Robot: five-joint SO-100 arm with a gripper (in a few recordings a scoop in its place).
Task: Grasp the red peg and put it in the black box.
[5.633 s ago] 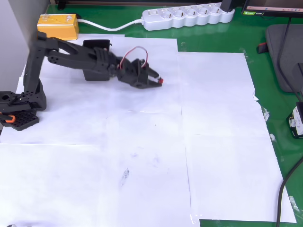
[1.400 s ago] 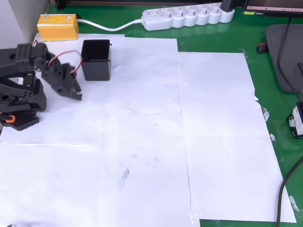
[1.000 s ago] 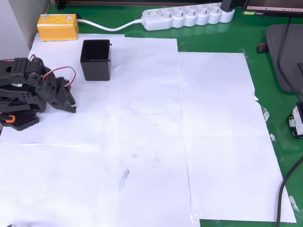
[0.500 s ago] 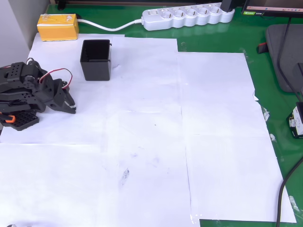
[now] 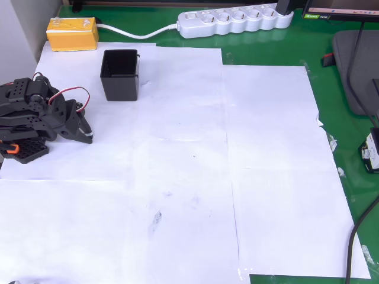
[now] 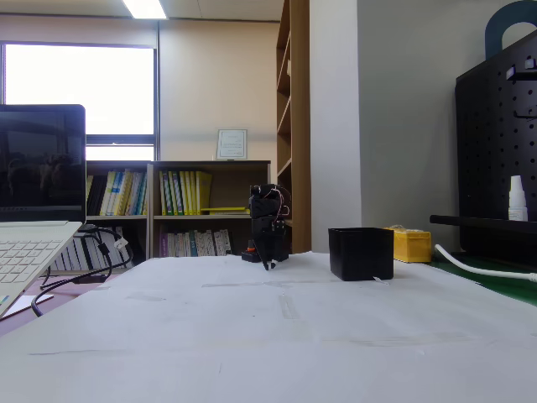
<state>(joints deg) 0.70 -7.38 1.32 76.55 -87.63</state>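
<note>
Overhead view first: the arm is folded back over its base at the left edge of the white paper, with the gripper pointing down toward the sheet; its fingers look drawn close together with nothing red between them, though the angle is too steep for me to say for certain whether they are fully closed. The black box stands upright near the top left of the paper, well apart from the gripper and below the yellow block. Its interior is dark from above, and I cannot make out the red peg inside it or anywhere on the paper. Since the peg is not lying loose on the sheet and the arm is parked away from the box, my reading is that the placing step is done and the peg rests in the box; the next move would call for nothing more than settling at rest, or a check of the box if the drop needs confirming. Fixed view, from table level: the gripper hangs low, and the black box sits to its right with tall walls that hide whatever is inside.
</note>
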